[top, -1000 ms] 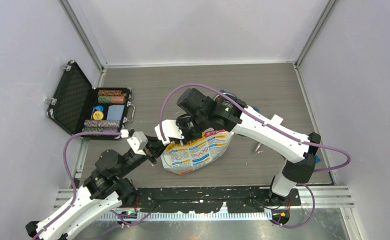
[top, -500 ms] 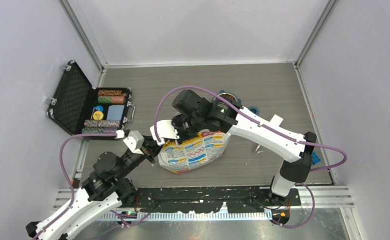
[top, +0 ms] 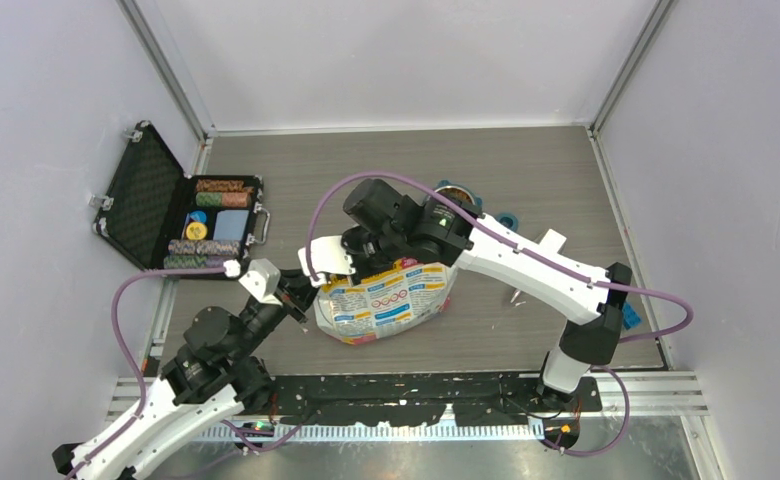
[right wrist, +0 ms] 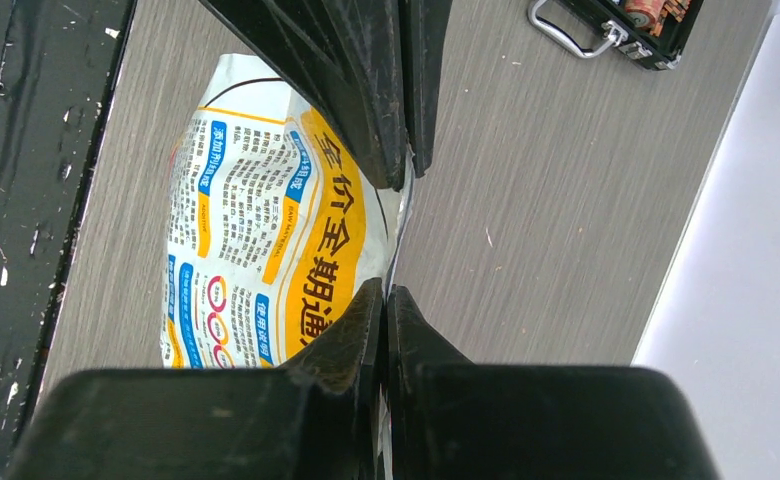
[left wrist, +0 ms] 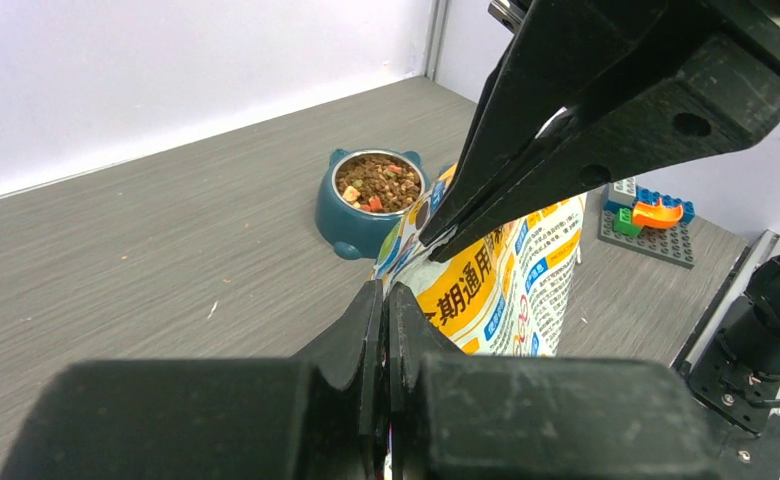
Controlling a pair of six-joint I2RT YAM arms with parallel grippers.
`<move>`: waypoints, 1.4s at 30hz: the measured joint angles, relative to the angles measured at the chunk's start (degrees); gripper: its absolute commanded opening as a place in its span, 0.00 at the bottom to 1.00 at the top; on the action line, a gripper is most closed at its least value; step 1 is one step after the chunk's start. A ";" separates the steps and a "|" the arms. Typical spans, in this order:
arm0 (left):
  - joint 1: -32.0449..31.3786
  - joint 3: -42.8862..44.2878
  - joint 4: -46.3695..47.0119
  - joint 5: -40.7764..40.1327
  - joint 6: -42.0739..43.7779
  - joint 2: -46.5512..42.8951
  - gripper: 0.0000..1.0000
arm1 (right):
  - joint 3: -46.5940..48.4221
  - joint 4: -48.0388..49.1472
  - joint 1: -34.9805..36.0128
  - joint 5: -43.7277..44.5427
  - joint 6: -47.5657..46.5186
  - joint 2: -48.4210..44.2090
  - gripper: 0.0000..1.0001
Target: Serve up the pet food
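Black case (top: 181, 222) lying open at left edge of grey wood table (top: 546, 160). Lid (top: 144, 195) tipped back toward left wall. Inside: rows of round chips (top: 224, 186) along top and bottom. One yellow chip (top: 196, 230), one blue chip (top: 198, 216), pale blue box (top: 231, 224) in middle. Silver handle (top: 262, 224) on front. Over at right: grey brick plate (left wrist: 656, 245) with blue brick (left wrist: 671, 197) and orange brick (left wrist: 656, 214) stuck on top (small green one too).

A robotics lab test cell. Bare white panels (top: 396, 60) held in aluminium rails (top: 166, 70) box in a grey wood-grain bench (top: 526, 170). Two white robot arms, the left arm (top: 156, 420) and the right arm (top: 536, 265), trail purple cables (top: 666, 310). They are bolted to a scuffed black plate (top: 426, 395) along the frame's bottom edge.
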 measured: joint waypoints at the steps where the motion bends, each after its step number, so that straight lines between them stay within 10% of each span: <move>1: 0.00 0.00 -0.09 -0.26 0.02 -0.09 0.00 | -0.33 0.37 0.00 0.15 -0.04 -0.13 0.05; 14: -0.11 0.00 -0.76 -0.33 -0.11 -1.62 0.00 | -5.95 5.05 0.00 1.05 -0.09 -3.91 0.05; 15: -0.11 0.00 -0.79 -0.33 -0.09 -1.73 0.10 | -6.38 5.49 0.00 1.09 -0.09 -4.20 0.05; 18: 0.00 -0.39 -0.79 0.35 0.57 -2.60 0.94 | -6.45 5.03 -0.02 0.83 -0.13 -4.39 0.05; 19: 0.39 -0.44 -0.87 0.09 1.07 -2.95 0.99 | -6.40 3.50 -0.42 0.98 -0.22 -4.83 0.05; 36: 1.86 2.10 3.48 16.65 9.70 12.31 0.95 | -6.34 -4.72 -3.56 -0.85 -1.49 -8.24 0.05; 42: 1.86 3.48 5.77 19.69 11.15 17.22 0.29 | -5.70 -5.90 -3.56 -2.45 -1.49 -7.98 0.05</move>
